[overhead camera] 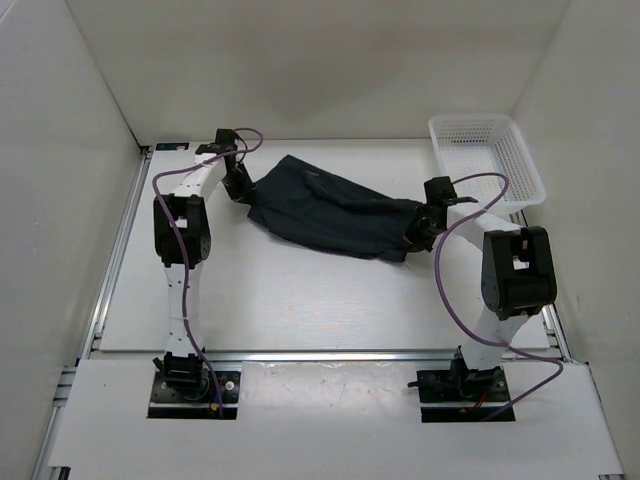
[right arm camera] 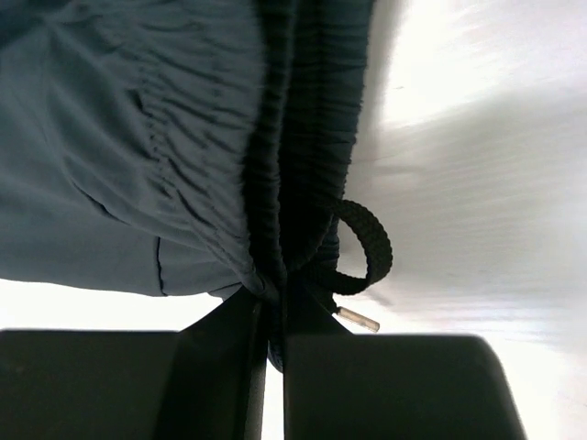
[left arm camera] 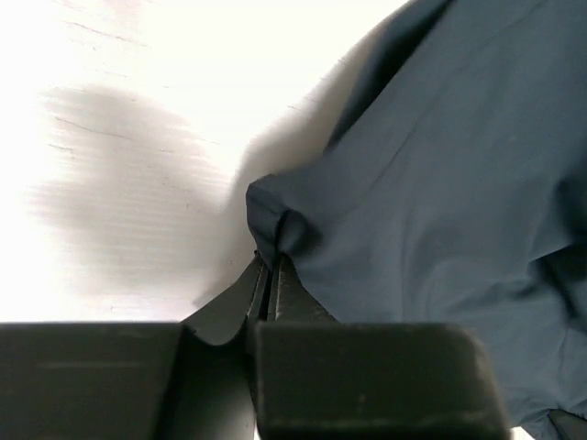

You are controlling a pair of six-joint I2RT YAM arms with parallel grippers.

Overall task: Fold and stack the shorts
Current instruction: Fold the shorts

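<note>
Black fingers of the left end effector are pressed tight together on a small pinch of dark navy cloth. We see a folded corner of the shorts' edge caught between them. From that pinch the fabric spreads away toward 1 and 3 o'clock in the left wrist view, smooth with a few soft creases. Pale counter and a grey shadow lie toward 10 o'clock.

The right end effector is likewise closed, gripping the gathered, ribbed waistband. A black drawstring loops out just beside the grip at about 2 o'clock, and its pale tip hangs near the right finger. The rest of the garment fills that view from 9 to 12 o'clock.

From above, we find the shorts stretched slantwise across the far half of the counter. One end is at the left end effector near 10 o'clock and the other at the right end effector near 3 o'clock. We cannot tell whether the middle of the cloth rests on the counter. A white mesh basket sits at the counter's corner near 2 o'clock, just beyond the right arm and apart from the shorts.
</note>
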